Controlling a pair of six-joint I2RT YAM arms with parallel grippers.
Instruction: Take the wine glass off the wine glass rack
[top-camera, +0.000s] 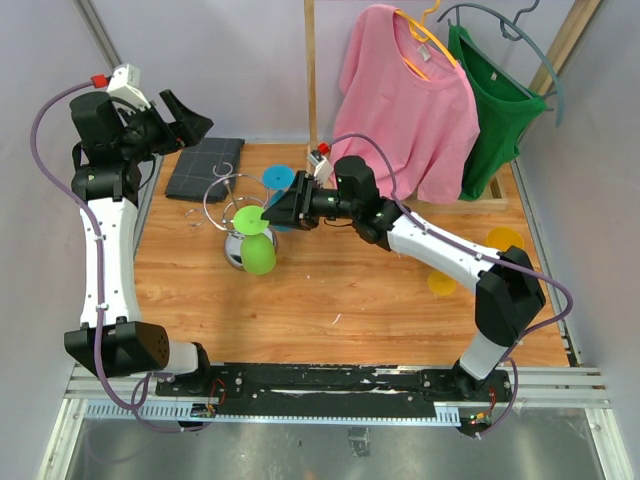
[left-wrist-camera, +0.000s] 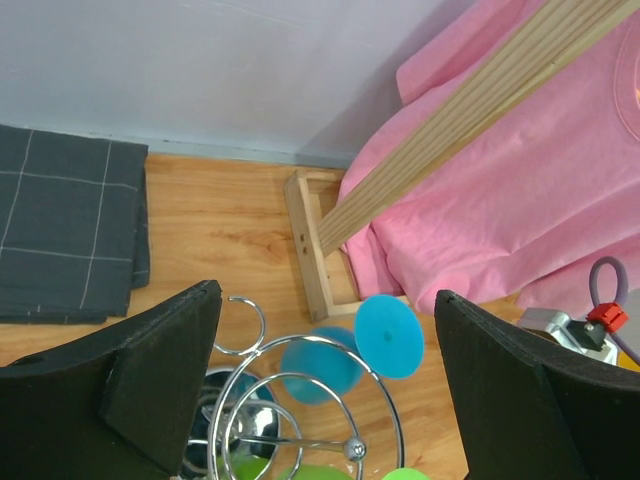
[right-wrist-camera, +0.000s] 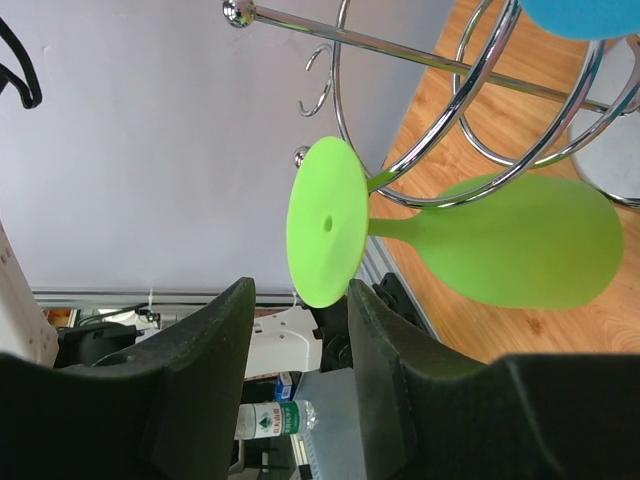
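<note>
Right gripper (right-wrist-camera: 300, 290) has its jaws partly apart astride the foot rim of the green wine glass (right-wrist-camera: 500, 245), perhaps not yet touching. It hangs upside down from the wine glass rack (right-wrist-camera: 400, 45). We judge it light, smooth plastic: pinch the foot firmly, slide outward
</note>
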